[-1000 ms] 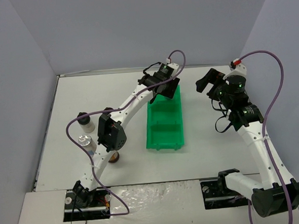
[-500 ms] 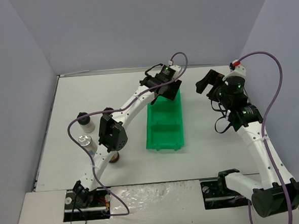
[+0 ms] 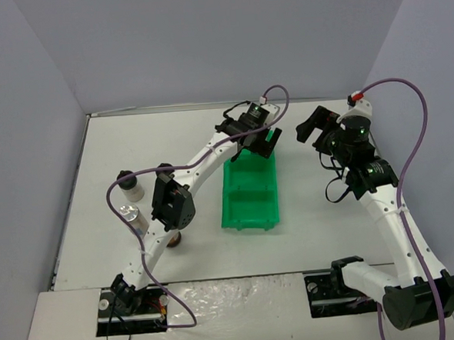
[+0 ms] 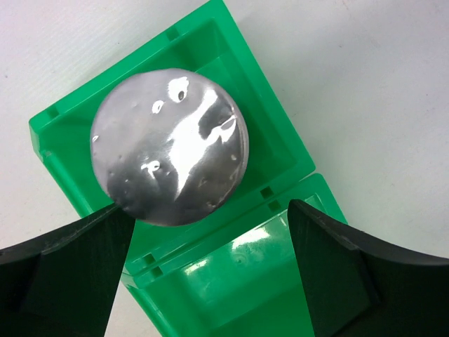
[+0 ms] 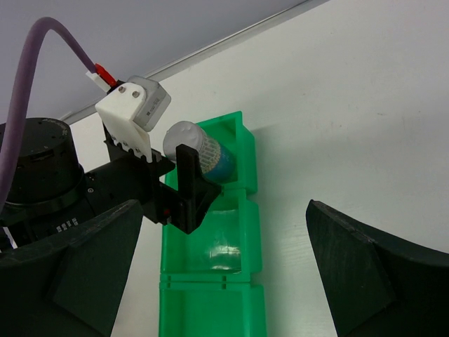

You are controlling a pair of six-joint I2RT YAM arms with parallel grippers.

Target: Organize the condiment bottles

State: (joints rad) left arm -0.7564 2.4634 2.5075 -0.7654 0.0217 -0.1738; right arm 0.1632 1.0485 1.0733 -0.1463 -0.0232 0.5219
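The silver-capped jar (image 4: 170,146) stands in the far compartment of the green bin (image 3: 249,224). It is down inside, and my left pincer (image 3: 257,139) has let go of its blue body. The left wrist view shows the jar free of my black fingers, with the cap pointing away from the bin. In the last second I have opened my left pincer, moved it off this jar and turned my wrist, but the far-left corner of the bin is still covered by my left arm. I take that to mean the carry is over and moving away comes next. Left of the bin, well apart from it, a black-capped jar (image 3: 128,184) and a second silver-capped jar (image 3: 128,216) stand waiting. A brownish jar (image 3: 173,239) is half hidden under my forearm. My right pincer (image 3: 314,126) hovers to the right of the bin, spread wide and holding nothing.
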